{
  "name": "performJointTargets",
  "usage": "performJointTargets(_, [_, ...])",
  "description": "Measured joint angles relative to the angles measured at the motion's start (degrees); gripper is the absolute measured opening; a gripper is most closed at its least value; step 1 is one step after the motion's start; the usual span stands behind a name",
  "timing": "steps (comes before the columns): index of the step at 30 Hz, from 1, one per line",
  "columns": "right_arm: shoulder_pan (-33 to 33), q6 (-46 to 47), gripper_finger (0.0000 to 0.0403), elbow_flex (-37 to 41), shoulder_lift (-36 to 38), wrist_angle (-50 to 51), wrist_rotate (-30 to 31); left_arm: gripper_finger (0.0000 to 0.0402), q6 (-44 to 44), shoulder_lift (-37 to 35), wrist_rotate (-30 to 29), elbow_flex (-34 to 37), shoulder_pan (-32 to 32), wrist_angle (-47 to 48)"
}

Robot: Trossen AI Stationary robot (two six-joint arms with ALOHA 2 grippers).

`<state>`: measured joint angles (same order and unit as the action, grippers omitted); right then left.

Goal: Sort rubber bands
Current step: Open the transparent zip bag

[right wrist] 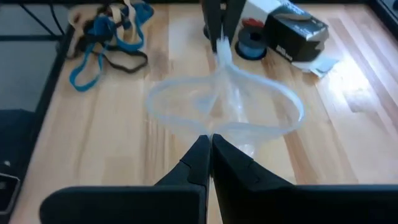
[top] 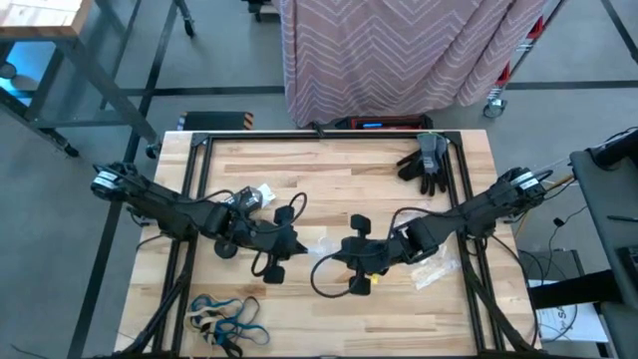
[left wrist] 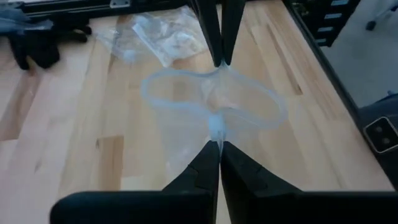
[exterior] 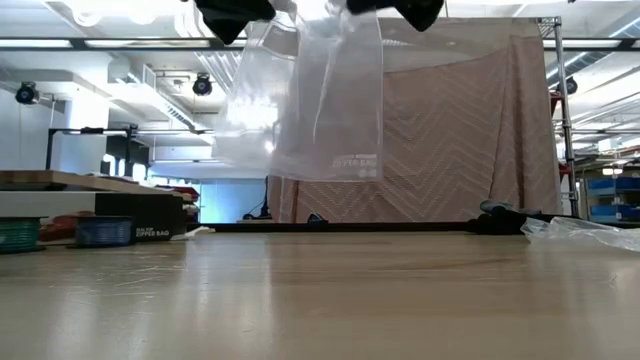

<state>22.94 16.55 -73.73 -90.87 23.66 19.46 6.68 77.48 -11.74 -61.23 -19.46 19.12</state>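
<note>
**Both tools pinch one clear bag open above the worktop**

The left tool [left wrist: 214,149] is closed on one lip of a clear plastic bag [left wrist: 211,115]; its two dark fingers meet on the plastic. Straight across the bag mouth from it, the right tool [right wrist: 210,144] is closed on the opposite lip in the same way. Between the two tools the bag mouth spreads into a wide oval, and in the low view the bag [exterior: 305,95] hangs down from them, clear of the worktop [exterior: 320,300].

The rubber bands [top: 224,321] lie in a loose tangle of blue, tan and black loops on the worktop, well apart from both tools, off to the left tool's side near the worktop's front edge; the right wrist view shows them [right wrist: 106,34] beyond the bag.

Near the left tool sit a dark box [right wrist: 297,30] and a small round spool [right wrist: 252,42]. More crumpled clear bags [left wrist: 165,31] lie beside the right tool, and dark gloves [top: 427,162] rest at the far corner on the right arm's side.
</note>
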Motion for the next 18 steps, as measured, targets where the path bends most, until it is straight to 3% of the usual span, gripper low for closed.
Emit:
performJointTargets(7, [0.0,0.4,0.0,0.0,0.0,0.5,0.3,0.0,0.0,-1.5,-3.7,0.0,0.0,0.5])
performJointTargets(13, [-0.1,3.7,0.0,0.0,0.0,3.2,10.1,0.0,0.2,-1.4,-3.8,0.0,-0.6,-0.2])
performJointTargets(18, [-0.9,5.6,0.0,0.0,0.0,3.0,12.1,0.0,0.9,-0.4,-3.8,0.0,-0.9,-0.8])
